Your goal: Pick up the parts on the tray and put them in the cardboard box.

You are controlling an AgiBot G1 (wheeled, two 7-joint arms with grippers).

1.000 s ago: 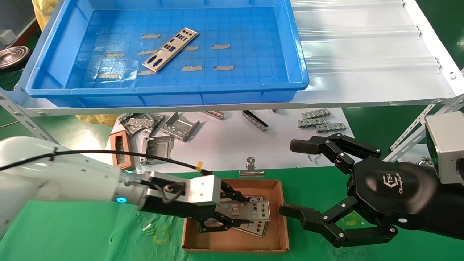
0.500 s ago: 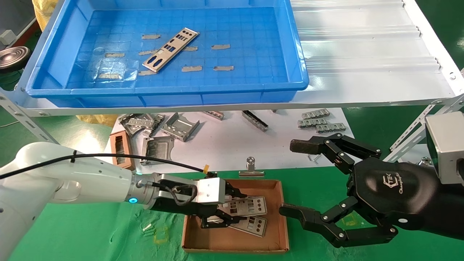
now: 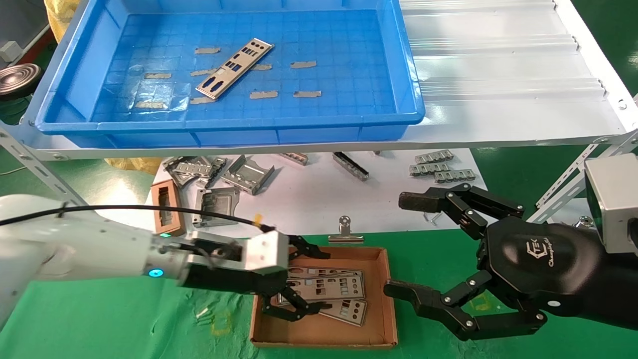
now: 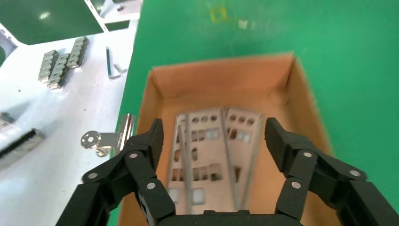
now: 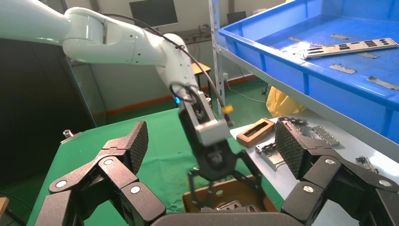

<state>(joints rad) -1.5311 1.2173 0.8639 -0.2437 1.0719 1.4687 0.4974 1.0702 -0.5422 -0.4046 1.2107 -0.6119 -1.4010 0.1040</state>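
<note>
My left gripper (image 3: 301, 281) covers the near ends of the plates (image 3: 331, 291) in the cardboard box (image 3: 379, 299), so I cannot count them for sure. In my right wrist view the box (image 5: 244, 190) is mostly hidden behind that gripper (image 5: 226, 181), and my right gripper's (image 5: 211, 141) fingers run off the edge.

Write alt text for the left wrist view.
The left claw hangs open over the cardboard box, where silver plates lie overlapping on the floor. A metal binder clip lies on the white sheet beside the box.
</note>
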